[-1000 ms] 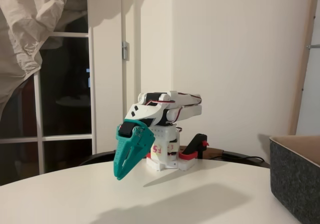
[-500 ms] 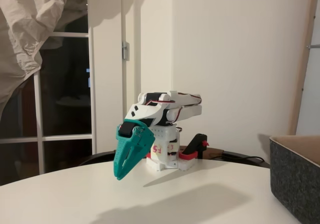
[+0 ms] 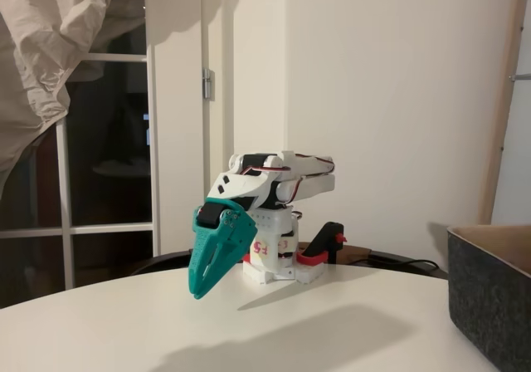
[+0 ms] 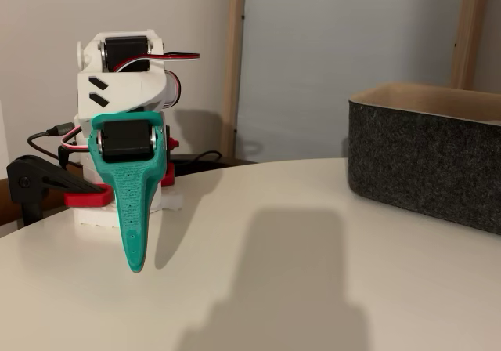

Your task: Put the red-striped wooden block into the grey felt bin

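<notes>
My arm sits folded at the back of the round white table. Its teal gripper points down and forward, its tip hanging just above the tabletop, and the same gripper faces the camera in the other fixed view. The fingers lie together, shut, with nothing between them. The grey felt bin stands at the right edge of the table, well away from the gripper; the bin shows its tan lining along the rim. The red-striped wooden block is out of view.
The arm's white base is held to the table's far edge by a black and red clamp. Cables run behind it. A window with dark panes and a hanging cloth fill the left background.
</notes>
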